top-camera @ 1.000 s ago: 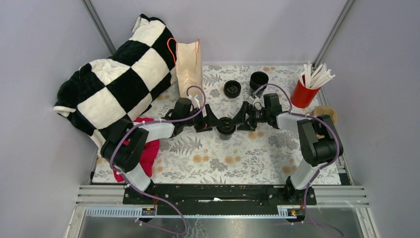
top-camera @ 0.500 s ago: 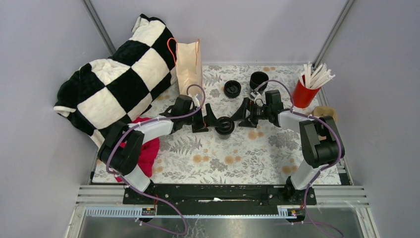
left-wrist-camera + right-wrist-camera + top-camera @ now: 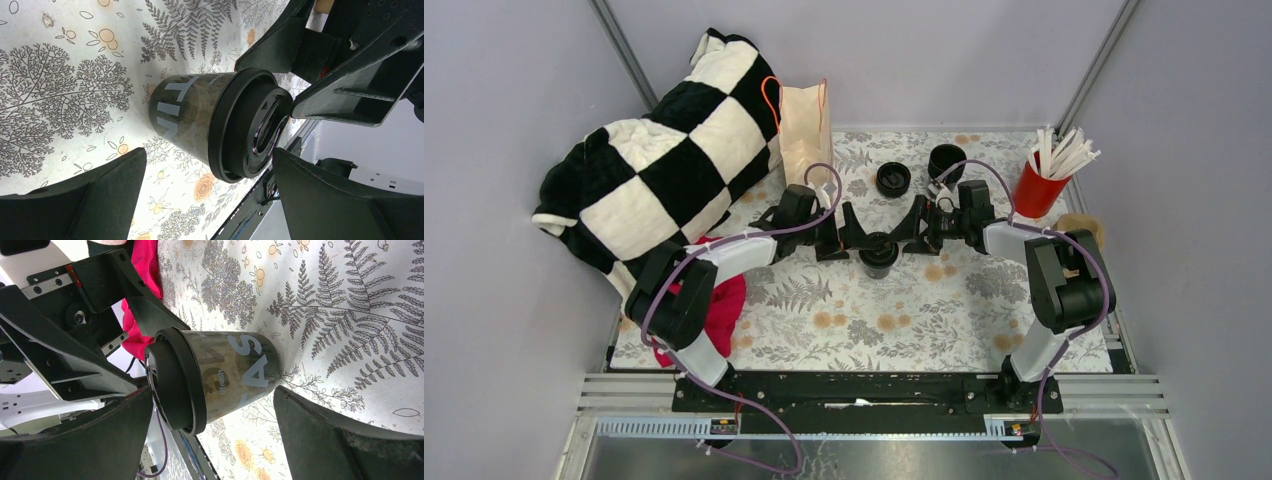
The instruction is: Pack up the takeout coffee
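left arm (image 3: 742, 262), right arm (image 3: 1064, 285): black joints wearing white link shells; purple cables (image 3: 817, 167) looping along both; left gripper housing (image 3: 55, 335) showing small screws, red mark; matte black wedge fingers (image 3: 345, 200) tapering.

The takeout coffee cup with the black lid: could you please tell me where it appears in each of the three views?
Top external: the takeout coffee cup stands upright at mid-table, lid facing the camera.
Left wrist: the cup fills the centre of the frame, lid toward the right.
Right wrist: the cup sits at the centre of the frame, lid toward the left.
Shared landmark: the fern-print tablecloth under it.
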Robot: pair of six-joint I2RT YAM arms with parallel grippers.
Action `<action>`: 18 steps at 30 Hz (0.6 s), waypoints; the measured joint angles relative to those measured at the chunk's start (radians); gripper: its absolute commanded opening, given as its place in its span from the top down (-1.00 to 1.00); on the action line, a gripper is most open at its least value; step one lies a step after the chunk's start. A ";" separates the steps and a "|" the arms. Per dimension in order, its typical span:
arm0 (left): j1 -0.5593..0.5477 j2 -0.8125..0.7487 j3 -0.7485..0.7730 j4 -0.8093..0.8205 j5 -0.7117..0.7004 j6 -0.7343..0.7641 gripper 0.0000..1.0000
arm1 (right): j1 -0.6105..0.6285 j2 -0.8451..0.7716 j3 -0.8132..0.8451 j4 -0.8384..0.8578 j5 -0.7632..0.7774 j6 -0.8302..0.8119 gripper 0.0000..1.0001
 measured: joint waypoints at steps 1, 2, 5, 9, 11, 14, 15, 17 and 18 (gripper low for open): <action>0.000 0.001 0.001 0.000 0.000 0.000 -0.98 | 0.000 0.000 0.000 0.000 0.000 0.000 -0.89; 0.000 0.002 0.001 0.000 0.000 -0.001 -0.98 | 0.000 0.001 0.000 0.000 0.000 0.000 -0.90; 0.000 0.002 0.003 0.000 0.000 -0.005 -0.98 | 0.005 0.003 0.004 -0.001 0.000 -0.001 -0.99; 0.000 0.008 0.006 0.005 -0.001 -0.013 -0.92 | 0.013 0.004 0.016 0.001 -0.003 -0.001 -0.99; 0.003 0.013 0.006 0.013 -0.001 -0.021 -0.86 | 0.015 0.012 0.028 0.003 -0.011 0.000 -0.99; 0.013 0.028 0.006 0.031 -0.001 -0.031 -0.80 | 0.017 0.046 0.055 0.016 -0.016 0.000 -0.93; 0.017 0.035 0.006 0.040 -0.001 -0.035 -0.77 | 0.017 0.060 0.063 0.022 -0.016 0.001 -0.87; 0.022 0.050 0.003 0.060 0.000 -0.047 -0.71 | 0.017 0.089 0.068 0.038 -0.017 0.004 -0.73; 0.024 0.057 -0.002 0.074 0.002 -0.054 -0.67 | 0.017 0.104 0.068 0.049 -0.025 0.017 -0.71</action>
